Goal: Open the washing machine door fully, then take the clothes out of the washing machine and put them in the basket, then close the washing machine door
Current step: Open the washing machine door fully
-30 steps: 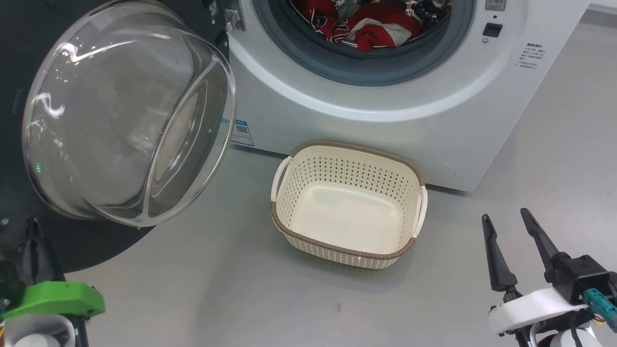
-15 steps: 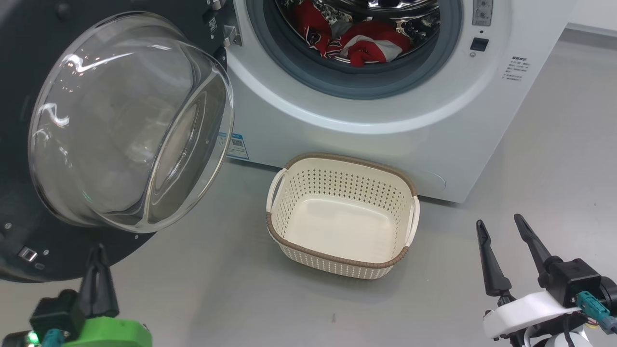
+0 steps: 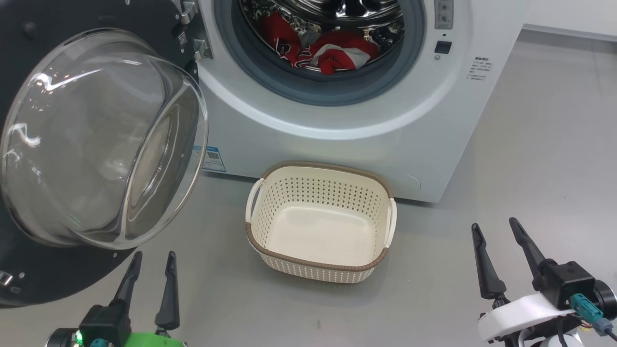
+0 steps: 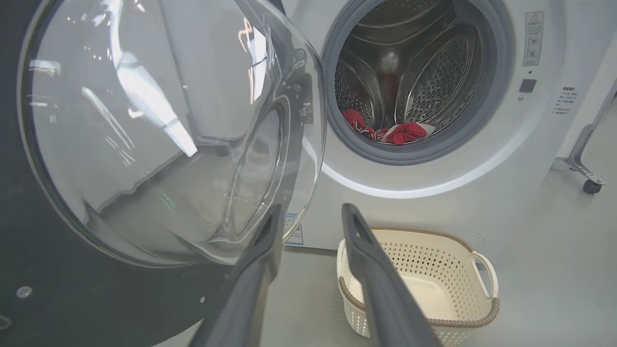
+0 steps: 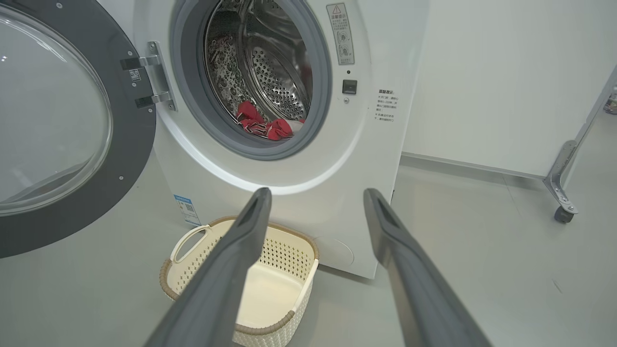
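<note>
Moving away from the washing machine door [image 3: 96, 140], now swung wide.
Head view: parting the left gripper [image 3: 154, 254] partway after several seconds shut, gripping nothing, just below the door; keeping the right gripper [image 3: 494, 224] fully spread and empty; leaving the clothes [image 3: 332, 53] inside the washing machine [image 3: 337, 140], the basket [image 3: 318, 166] unfilled, so likely reaching in next. Left wrist view: cropping the door at the left edge. Right wrist view: failing to show how many jerseys.
</note>
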